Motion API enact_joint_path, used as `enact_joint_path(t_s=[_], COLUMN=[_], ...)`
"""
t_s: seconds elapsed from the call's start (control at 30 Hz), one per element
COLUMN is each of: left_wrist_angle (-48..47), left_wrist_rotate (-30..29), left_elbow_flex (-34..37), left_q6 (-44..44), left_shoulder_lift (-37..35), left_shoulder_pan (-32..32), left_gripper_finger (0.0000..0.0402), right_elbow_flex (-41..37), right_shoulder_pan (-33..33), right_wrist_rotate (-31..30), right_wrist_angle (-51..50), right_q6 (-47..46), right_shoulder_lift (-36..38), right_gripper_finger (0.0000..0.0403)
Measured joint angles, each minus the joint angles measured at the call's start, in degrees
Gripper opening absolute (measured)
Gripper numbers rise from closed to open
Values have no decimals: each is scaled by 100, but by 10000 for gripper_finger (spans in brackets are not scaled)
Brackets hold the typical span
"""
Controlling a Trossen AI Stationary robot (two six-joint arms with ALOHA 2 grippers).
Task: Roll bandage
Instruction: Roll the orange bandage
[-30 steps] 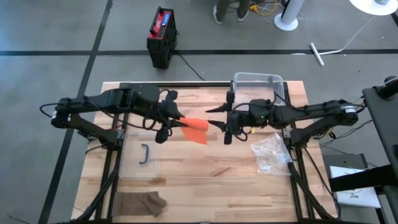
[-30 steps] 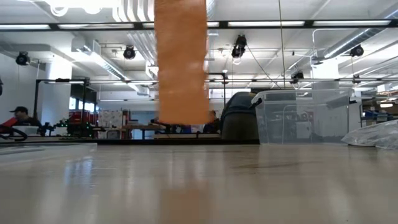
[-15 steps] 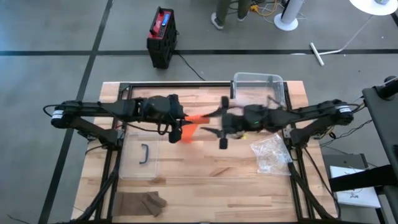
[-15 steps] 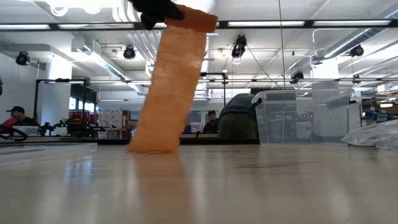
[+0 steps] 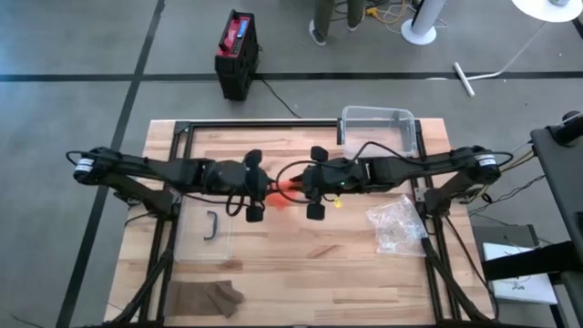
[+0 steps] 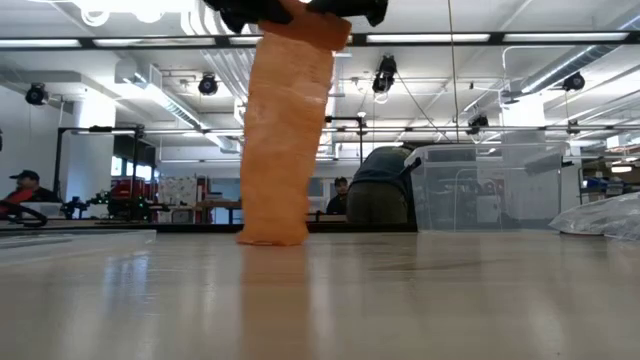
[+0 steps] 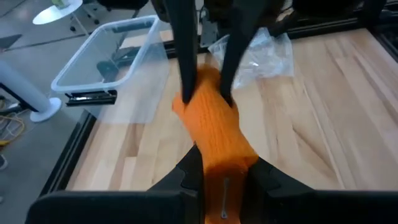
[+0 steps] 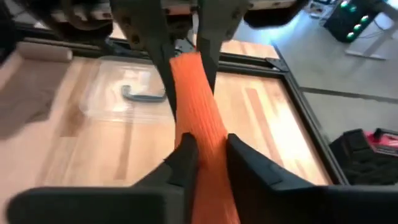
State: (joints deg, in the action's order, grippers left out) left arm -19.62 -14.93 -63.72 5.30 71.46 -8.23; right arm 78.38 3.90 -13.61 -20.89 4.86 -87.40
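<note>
overhead, both hands pinch orange bandage (image 5: 284,189)

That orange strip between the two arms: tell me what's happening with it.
Both arms meet over the middle of the table, each gripping the orange bandage. The left gripper is shut on one end and the right gripper pinches the same end. The loose length hangs down, its bottom edge touching the tabletop. No rolled-up part shows. A clear bin sits at the back.
</note>
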Motion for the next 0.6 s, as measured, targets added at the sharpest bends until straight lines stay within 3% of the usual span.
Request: enact_joint_path(t_s=[0.13, 0.23, 0.6], left_wrist_angle=[-70, 16, 266], left_wrist_rotate=[-4, 28, 84], left_elbow_flex=[2, 2, 4], left_q6=[-23, -24, -46], left_shoulder_lift=[-132, -102, -90], left_shoulder_pan=[-39, -37, -39], left_gripper_finger=[42, 42, 44], right_elbow_flex=[-34, 69, 89], right_shoulder_pan=[-15, 18, 102], right_wrist_rotate=[-100, -99, 119], right_wrist_angle=[-299, -361, 578], right_q6=[39, 177, 406], right_shoulder_lift=[176, 245, 319], right_gripper_finger=[17, 4, 87])
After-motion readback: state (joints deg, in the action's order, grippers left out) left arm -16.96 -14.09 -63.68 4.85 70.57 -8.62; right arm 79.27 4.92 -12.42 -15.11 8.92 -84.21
